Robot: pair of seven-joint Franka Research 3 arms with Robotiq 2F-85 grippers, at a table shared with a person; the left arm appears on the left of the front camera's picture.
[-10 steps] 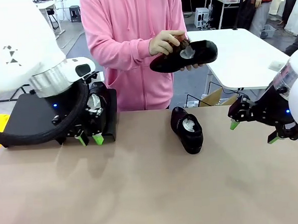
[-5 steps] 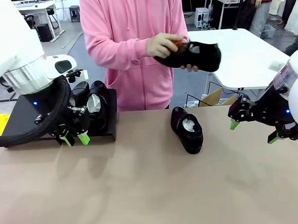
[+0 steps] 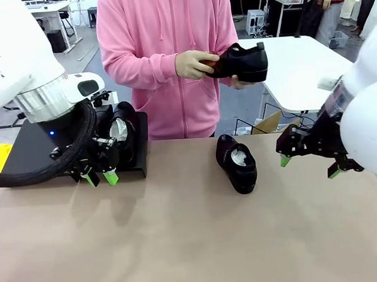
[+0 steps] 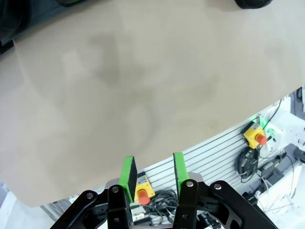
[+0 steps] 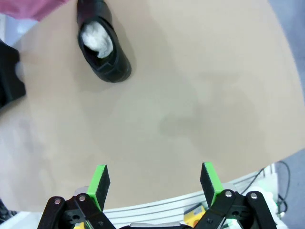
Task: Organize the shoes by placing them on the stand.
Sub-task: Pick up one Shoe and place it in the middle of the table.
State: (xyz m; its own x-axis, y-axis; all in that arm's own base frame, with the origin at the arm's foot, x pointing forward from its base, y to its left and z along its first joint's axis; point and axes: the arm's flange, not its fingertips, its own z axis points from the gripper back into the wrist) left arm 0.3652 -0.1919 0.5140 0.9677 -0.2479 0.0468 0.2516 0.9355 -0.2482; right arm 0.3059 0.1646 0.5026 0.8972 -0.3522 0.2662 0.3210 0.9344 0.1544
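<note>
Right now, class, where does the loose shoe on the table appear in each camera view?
Front view: the loose shoe lies on the table, right of centre.
Left wrist view: probably the black sliver at the top edge.
Right wrist view: the shoe at top left, paper stuffing visible.
Shared landmark: the stand, black, at each picture's left.

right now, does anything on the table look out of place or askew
One shoe lies alone in the middle of the table, slanted, off the stand where two others sit. A fourth is in the person's hands, above the table. Nothing looks spilled or damaged.
</note>
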